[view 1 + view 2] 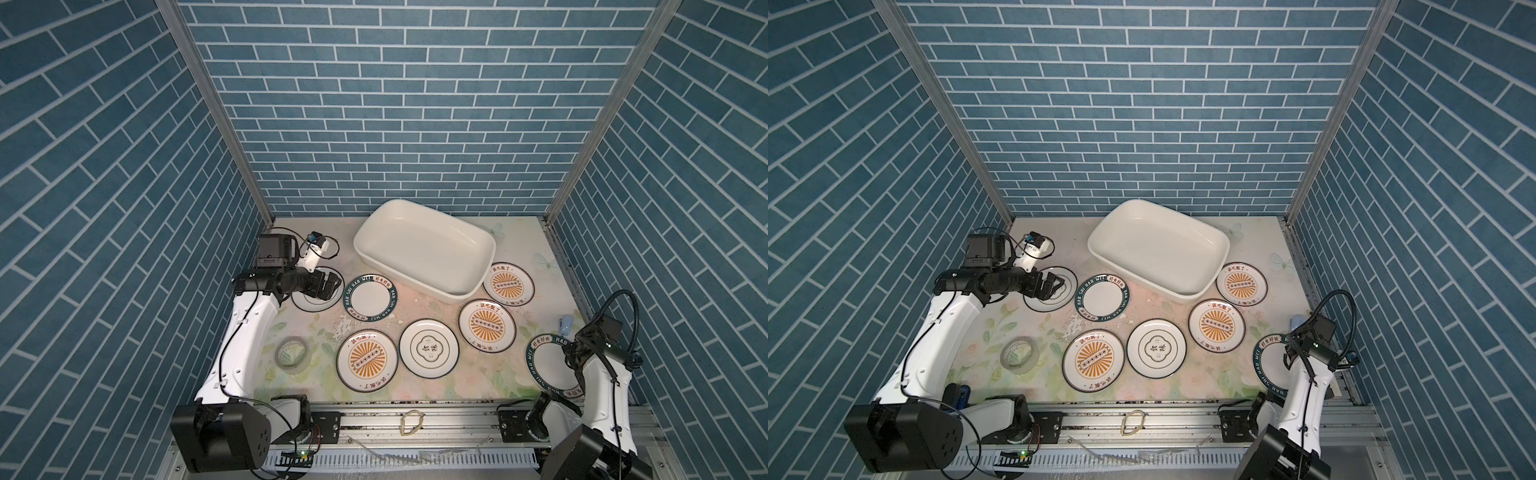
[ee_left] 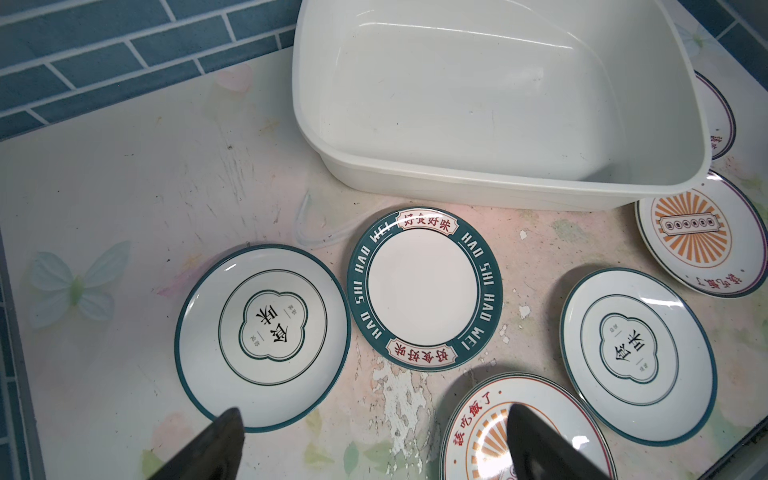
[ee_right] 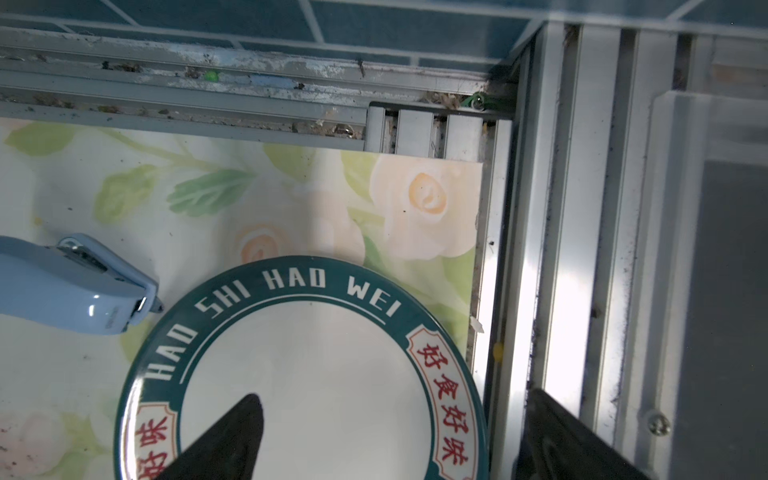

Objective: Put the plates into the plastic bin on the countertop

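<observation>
While both end effectors (image 2: 374, 415) (image 3: 395, 397) stand spread | tape roll (image 1: 292, 352), stapler (image 3: 75, 286) lie near plates (image 1: 429, 349)

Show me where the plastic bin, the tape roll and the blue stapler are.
plastic bin (image 1: 428, 249) in a top view, bare inner floor
tape roll (image 1: 293, 368) in a top view, near side wall
blue stapler (image 3: 75, 286) in the right wrist view, top of body

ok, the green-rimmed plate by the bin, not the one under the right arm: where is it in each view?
Both top views: green-rimmed plate left of centre.
Left wrist: mid-picture.
Right wrist: not in it; that is the other green-rimmed plate.
Landmark: plastic bin, right behind it, absent from right wrist.
</observation>
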Motion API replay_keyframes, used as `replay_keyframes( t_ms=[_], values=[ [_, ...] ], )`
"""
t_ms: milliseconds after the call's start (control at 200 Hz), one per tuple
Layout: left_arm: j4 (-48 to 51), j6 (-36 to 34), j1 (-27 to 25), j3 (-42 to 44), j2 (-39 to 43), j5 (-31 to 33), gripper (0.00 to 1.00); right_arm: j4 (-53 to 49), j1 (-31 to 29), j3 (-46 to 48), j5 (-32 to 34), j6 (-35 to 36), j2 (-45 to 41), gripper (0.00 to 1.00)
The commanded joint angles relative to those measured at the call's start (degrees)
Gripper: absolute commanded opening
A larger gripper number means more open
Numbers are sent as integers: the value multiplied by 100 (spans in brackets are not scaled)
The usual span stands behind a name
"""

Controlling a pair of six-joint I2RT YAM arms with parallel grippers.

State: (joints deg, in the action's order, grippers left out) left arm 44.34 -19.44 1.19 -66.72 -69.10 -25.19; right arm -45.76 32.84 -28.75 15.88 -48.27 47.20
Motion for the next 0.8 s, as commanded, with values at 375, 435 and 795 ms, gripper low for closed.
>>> replay_keyframes(
  t_ms=[375,435,795],
  values=[
    [119,-184,-31,54,-56,-39,99,945,1057,531,-1005,169,315,96],
    [132,-192,-31,60,-45,-40,99,1027,1092,546,-1125,254,403,95],
    [145,-335,-31,159,-5,1,100,1307,1155,589,-1630,501,592,92]
  ],
)
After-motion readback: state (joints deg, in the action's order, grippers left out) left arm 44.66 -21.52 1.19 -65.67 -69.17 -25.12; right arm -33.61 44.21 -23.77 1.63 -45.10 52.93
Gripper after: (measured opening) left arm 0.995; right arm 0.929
